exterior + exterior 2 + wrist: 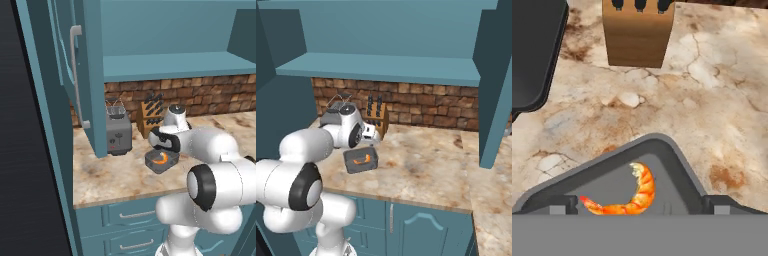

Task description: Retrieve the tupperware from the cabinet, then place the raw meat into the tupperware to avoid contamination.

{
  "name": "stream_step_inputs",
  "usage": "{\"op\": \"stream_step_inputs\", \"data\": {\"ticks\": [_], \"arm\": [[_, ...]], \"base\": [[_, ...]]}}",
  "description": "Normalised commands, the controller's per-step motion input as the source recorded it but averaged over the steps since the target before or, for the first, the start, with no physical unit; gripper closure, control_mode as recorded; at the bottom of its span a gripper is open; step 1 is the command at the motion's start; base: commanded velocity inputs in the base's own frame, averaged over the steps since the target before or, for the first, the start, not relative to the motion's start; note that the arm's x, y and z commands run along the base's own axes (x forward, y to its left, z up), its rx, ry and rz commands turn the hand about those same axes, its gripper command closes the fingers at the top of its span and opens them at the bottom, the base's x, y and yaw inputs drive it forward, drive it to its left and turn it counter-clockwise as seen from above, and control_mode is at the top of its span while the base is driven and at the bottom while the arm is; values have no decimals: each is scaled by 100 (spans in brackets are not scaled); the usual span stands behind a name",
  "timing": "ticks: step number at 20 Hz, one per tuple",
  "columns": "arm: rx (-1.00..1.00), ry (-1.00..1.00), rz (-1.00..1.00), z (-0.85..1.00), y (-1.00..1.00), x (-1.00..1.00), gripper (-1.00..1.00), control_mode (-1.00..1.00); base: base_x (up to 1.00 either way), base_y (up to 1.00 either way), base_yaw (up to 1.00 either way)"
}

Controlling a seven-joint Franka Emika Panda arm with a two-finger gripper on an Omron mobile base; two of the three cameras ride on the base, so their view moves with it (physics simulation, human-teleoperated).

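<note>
Orange raw meat (629,197) lies inside the grey tupperware (662,150) beneath our wide-spread, empty end effector (639,210).

I work in a home kitchen: a marbled stone counter (426,165) runs under teal wall cabinets (85,75), backed by a brick wall (421,102), with a toaster (119,131) and knife block (149,117) at the far side and teal drawers (130,216) below.
</note>
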Motion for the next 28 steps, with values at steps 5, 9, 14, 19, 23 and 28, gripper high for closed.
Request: {"op": "stream_step_inputs", "data": {"ticks": [5, 9, 14, 19, 23, 28], "arm": [[0, -9, -3, 46, 0, -35, -100, -100], [0, -12, -3, 47, 0, -41, -100, -100], [0, -13, -3, 46, 1, -40, -100, -100], [0, -14, -3, 43, 7, -39, -100, -100], [0, -15, -3, 41, 13, -38, -100, -100], [0, -15, -3, 39, 20, -38, -100, -100]], "base": [[0, 0, 0], [0, 0, 0], [0, 0, 0], [0, 0, 0], [0, 0, 0], [0, 0, 0]]}}
